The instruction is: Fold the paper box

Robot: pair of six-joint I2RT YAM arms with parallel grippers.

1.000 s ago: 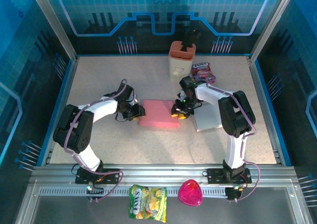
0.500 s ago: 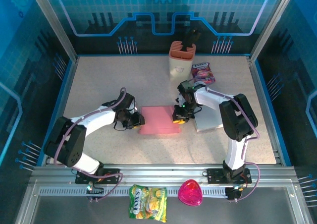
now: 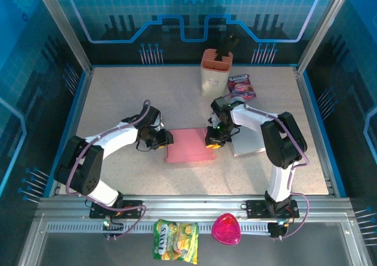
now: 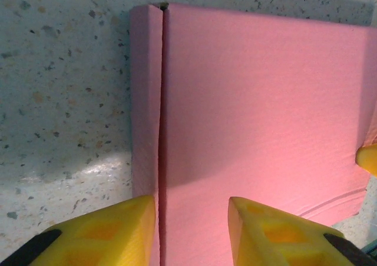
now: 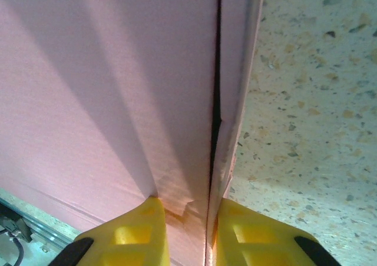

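The pink paper box (image 3: pixel 189 146) lies flat on the speckled table between my two arms. My left gripper (image 3: pixel 166 140) is at its left end. In the left wrist view its yellow fingers (image 4: pixel 121 230) stand apart over the box (image 4: pixel 259 113), one on the narrow side flap and one on the top panel. My right gripper (image 3: pixel 213 140) is at the box's right end. In the right wrist view that gripper (image 5: pixel 191 230) is shut on the box's edge (image 5: pixel 194 160), where the side wall and top panel are pinched together and the paper is crumpled.
A beige bin (image 3: pixel 215 72) and a purple snack packet (image 3: pixel 241 85) stand at the back. A grey flat sheet (image 3: pixel 248 141) lies right of the box under the right arm. A yellow-green candy bag (image 3: pixel 175 240) and a pink heart-shaped case (image 3: pixel 226 229) rest on the front rail.
The box has shifted toward the near edge and lies flatter. Both grippers followed it, and the right gripper has closed on its right edge.
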